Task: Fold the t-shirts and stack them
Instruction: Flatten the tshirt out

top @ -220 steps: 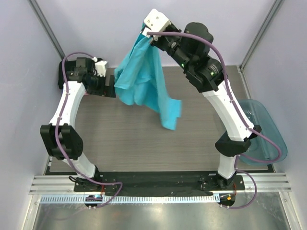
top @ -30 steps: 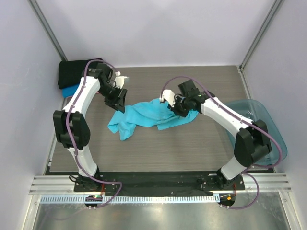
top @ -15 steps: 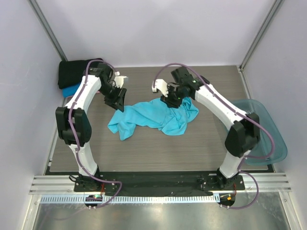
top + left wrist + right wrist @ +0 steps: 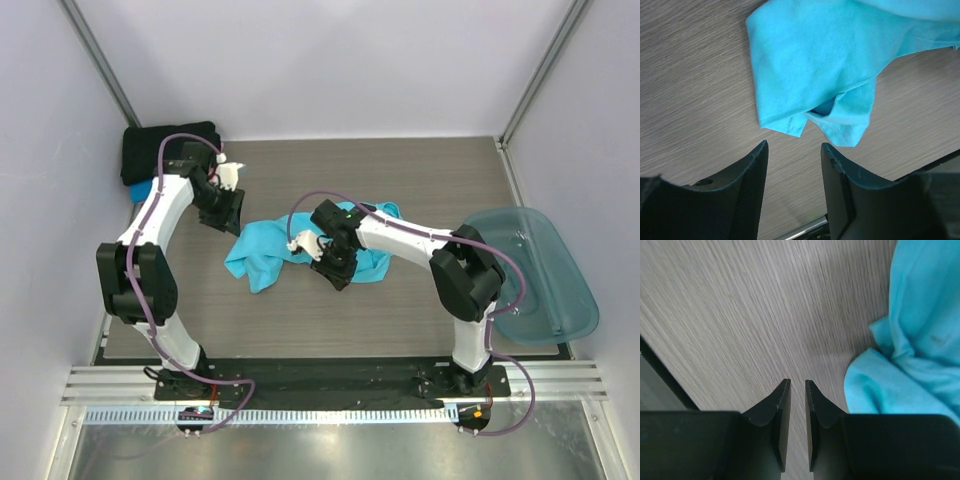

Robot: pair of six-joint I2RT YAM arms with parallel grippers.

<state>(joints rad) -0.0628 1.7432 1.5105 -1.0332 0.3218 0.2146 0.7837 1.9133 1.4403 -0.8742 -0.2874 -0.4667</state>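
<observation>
Top external: turquoise t-shirt (image 4: 262, 252) lies crumpled; left pincer (image 4: 793, 146) gapes empty, right pincer (image 4: 797, 384) barely parted, empty.

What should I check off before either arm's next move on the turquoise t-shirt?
1. Turquoise t-shirt spread flat: not ok, it lies bunched on the table.
2. Left tool open and empty: ok, it is near the shirt's edge.
3. Right tool empty: ok, jaws a narrow gap apart, over bare wood beside the cloth.
4. Shirt apart from teal tub: ok.
5. Shirt apart from folded black shirt in the far-left corner: ok.
6. Collar located: cannot tell.
</observation>
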